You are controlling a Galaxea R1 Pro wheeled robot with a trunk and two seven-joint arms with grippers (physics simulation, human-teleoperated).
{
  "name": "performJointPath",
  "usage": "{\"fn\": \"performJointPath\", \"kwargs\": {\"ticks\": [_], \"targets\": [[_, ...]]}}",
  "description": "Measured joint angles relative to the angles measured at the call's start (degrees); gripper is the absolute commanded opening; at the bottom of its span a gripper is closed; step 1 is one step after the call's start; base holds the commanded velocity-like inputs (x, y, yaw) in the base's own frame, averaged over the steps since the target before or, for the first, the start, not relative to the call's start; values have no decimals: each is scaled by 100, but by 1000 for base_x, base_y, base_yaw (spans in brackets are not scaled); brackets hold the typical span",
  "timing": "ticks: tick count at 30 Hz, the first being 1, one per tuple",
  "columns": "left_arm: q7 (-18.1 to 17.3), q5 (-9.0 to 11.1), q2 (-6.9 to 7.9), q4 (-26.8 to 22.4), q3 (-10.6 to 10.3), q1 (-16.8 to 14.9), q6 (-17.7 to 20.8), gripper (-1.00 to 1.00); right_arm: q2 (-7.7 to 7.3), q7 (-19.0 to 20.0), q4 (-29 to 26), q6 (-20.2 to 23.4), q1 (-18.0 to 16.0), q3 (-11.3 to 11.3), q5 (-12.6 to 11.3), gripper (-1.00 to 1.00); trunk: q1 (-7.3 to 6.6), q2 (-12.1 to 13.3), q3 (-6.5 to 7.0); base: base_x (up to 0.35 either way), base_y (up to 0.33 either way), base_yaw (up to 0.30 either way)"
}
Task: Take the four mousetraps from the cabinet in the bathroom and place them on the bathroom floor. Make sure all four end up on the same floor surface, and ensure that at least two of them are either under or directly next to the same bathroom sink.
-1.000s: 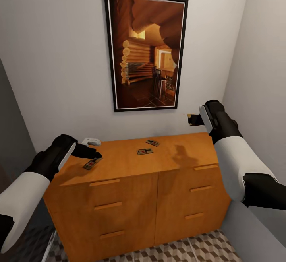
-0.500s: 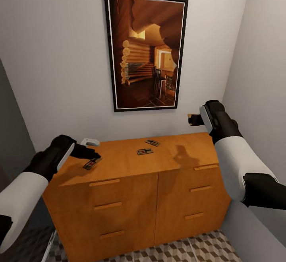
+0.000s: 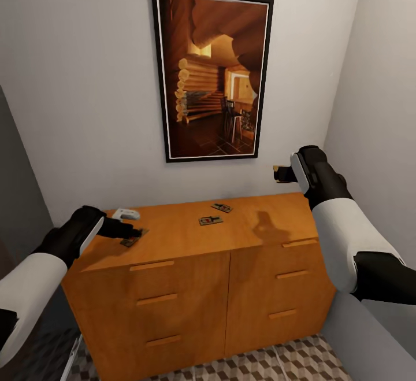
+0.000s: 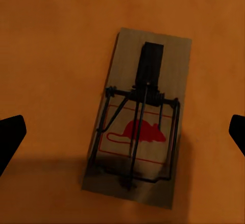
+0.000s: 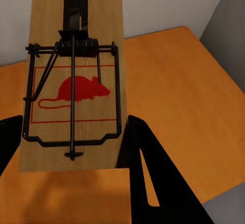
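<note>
Both arms wear glossy white forearm shells, black joints and black wrists with white side panels.

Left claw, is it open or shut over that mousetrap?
Open: the left claw straddles the mousetrap lying flat on the cabinet, its fingertips apart from the board.

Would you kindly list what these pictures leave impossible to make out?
- Head view: the left claw covers part of the nearest mousetrap; contact unclear.
- Head view: the two far mousetraps are too small for detail.
- Head view: the held mousetrap is mostly behind the right claw.
- Head view: the floor is cut off.
</note>
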Motion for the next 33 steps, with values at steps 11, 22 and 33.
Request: {"fn": "performJointPath", "kwargs": {"ticks": [11, 22, 33], "targets": [[-330, -1, -20, 95, -223, 0, -69, 100, -1, 0, 0, 0, 0, 0, 1, -100, 0, 0, 0, 0, 0, 0], [-419, -18, -13, 112, -383, 0, -77, 100, 3, 1, 0, 0, 0, 0, 1, -100, 0, 0, 0, 0, 0, 0], [-421, -22, -8, 260, -385, 0, -85, 100, -3, 7, 0, 0, 0, 0, 1, -100, 0, 0, 0, 0, 0, 0]]}}
